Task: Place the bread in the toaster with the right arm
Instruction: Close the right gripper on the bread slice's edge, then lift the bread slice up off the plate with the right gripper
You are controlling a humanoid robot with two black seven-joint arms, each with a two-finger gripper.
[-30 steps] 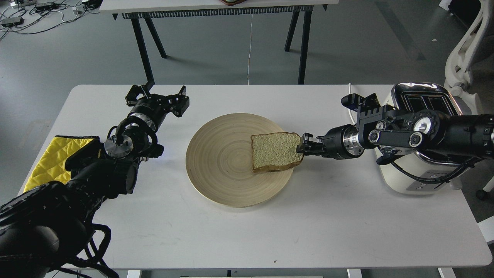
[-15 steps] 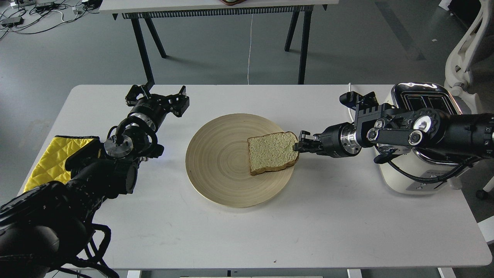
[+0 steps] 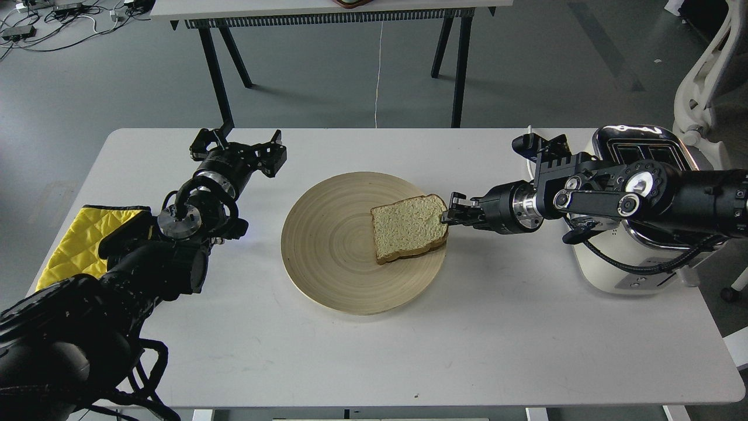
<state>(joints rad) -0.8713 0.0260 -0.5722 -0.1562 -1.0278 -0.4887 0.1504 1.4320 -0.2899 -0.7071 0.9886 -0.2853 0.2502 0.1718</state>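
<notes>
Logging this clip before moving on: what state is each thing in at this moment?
bread: gripped at its right edge, tilted, over the wooden plate.
right end effector: shut on the bread.
left end effector: open, holding nothing.
wooden plate: flat on the table.
toaster: upright at the table's right end, visible slots without bread.
yellow quilted cloth: flat, partly under the left arm.

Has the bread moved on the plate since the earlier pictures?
Yes. The bread, gripped at its right edge by the right gripper, has shifted left and farther from me on the fixed plate.
</notes>
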